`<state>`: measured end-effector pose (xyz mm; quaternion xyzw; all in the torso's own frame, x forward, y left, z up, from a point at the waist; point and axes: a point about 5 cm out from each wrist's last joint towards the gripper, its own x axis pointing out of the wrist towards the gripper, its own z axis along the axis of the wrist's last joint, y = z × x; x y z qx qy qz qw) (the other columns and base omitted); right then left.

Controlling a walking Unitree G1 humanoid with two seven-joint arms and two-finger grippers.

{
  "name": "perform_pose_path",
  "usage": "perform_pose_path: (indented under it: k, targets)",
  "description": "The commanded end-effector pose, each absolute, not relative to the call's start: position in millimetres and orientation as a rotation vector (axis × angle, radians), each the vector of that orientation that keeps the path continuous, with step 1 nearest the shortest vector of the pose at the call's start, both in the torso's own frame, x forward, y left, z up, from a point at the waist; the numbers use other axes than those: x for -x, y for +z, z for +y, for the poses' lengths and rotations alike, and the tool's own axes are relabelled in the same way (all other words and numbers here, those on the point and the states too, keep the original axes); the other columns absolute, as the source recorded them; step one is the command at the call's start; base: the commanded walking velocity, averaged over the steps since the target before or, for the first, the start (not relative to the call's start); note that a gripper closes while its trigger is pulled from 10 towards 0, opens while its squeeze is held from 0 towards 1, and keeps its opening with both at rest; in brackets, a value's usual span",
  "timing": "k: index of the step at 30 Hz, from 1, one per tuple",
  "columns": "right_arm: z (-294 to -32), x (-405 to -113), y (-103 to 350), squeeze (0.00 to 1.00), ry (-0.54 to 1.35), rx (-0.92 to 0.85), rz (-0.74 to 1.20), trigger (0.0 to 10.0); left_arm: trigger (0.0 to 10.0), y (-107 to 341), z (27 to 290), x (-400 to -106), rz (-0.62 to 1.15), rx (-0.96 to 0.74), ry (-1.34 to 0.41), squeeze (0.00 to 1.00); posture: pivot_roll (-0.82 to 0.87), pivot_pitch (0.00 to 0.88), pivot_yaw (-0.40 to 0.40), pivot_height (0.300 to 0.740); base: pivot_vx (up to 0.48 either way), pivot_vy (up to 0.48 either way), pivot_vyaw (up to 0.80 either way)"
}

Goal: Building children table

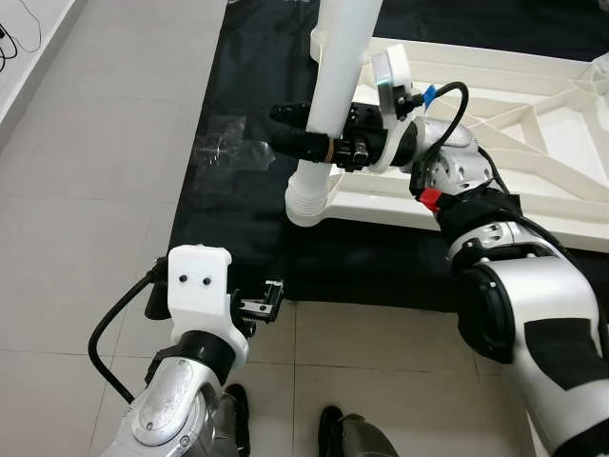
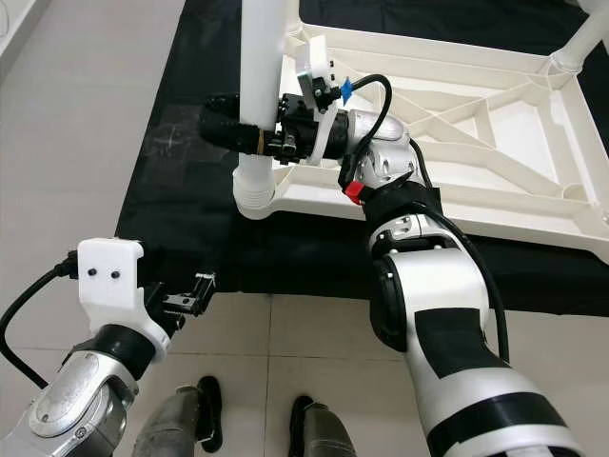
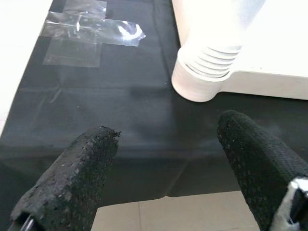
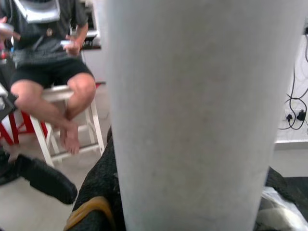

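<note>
Two arms are in play, but we work with one. Our right gripper [image 1: 304, 131] reaches across with its black fingers closed around the white table leg [image 1: 335, 67], low on the tube, just above the ribbed end. The leg stands nearly upright in the corner socket [image 1: 306, 202] of the upside-down tabletop [image 2: 457, 143], which lies on a black mat [image 1: 238, 228] on a table. We judge that the low grip serves to steer the threaded end and turn it home; the threads showing above the socket suggest it is not fully seated.

Our left gripper [image 3: 168, 163] hangs low at the mat's near edge, its fingers spread wide and holding nothing, pointed toward the socket as if ready to steady the corner. Strips of clear tape lie on the mat beyond it.

Another leg [image 2: 580, 48] rises at the far corner. In the right wrist view, a person [image 4: 48, 62] sits on a white stool [image 4: 72, 120] behind the leg.
</note>
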<state>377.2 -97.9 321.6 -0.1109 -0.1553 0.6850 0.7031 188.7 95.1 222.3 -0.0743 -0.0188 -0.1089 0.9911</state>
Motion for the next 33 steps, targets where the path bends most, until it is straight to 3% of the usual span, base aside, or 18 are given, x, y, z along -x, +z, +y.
perform_pose_path:
  k: [1, 18, 33]
  targets:
    - [-94, -377, 300, 0.00, 1.568, 0.297, -0.233, 10.0, 10.0, 220, 95, -188, -0.015, 0.147, -0.209, 0.00, 0.21, 0.364, -0.050, 0.740, 0.000, 0.000, 0.00]
    - [-85, -383, 270, 0.00, 1.467, 0.310, -0.087, 10.0, 10.0, 222, 97, -190, -0.026, 0.147, -0.187, 0.00, 0.19, 0.370, -0.064, 0.740, 0.000, 0.000, 0.00]
    - [-90, -393, 237, 0.00, 1.192, 0.185, -0.021, 10.0, 10.0, 224, 99, -193, -0.038, 0.146, -0.170, 0.00, 0.18, 0.371, -0.067, 0.740, 0.000, 0.000, 0.00]
